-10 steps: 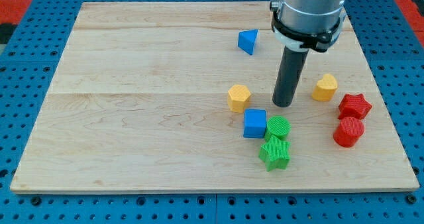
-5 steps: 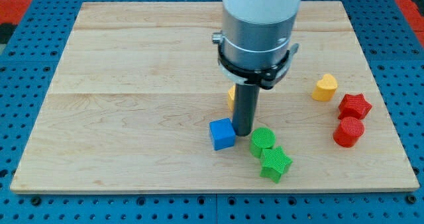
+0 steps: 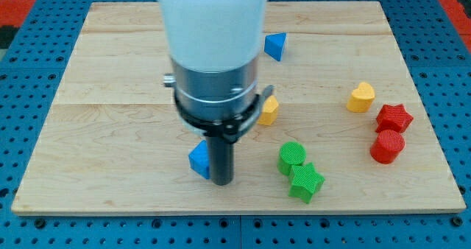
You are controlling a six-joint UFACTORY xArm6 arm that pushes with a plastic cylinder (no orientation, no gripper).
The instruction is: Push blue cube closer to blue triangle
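Observation:
The blue cube [image 3: 198,159] lies near the view's bottom centre, partly hidden behind my rod. My tip [image 3: 221,181] touches the board just right of and below the cube, against its right side. The blue triangle [image 3: 275,45] sits near the view's top, right of centre, far from the cube. The arm's large white and grey body covers the board's upper middle.
A yellow block [image 3: 268,110] peeks out right of the arm. A green cylinder [image 3: 291,157] and green star [image 3: 305,181] lie right of my tip. A yellow heart-like block [image 3: 360,97], red star [image 3: 394,118] and red cylinder [image 3: 386,146] sit at the right.
My tip moved left and down the view from beside the yellow blocks. The blue cube slid left and slightly down, away from the green blocks. The green cylinder and star shifted a little.

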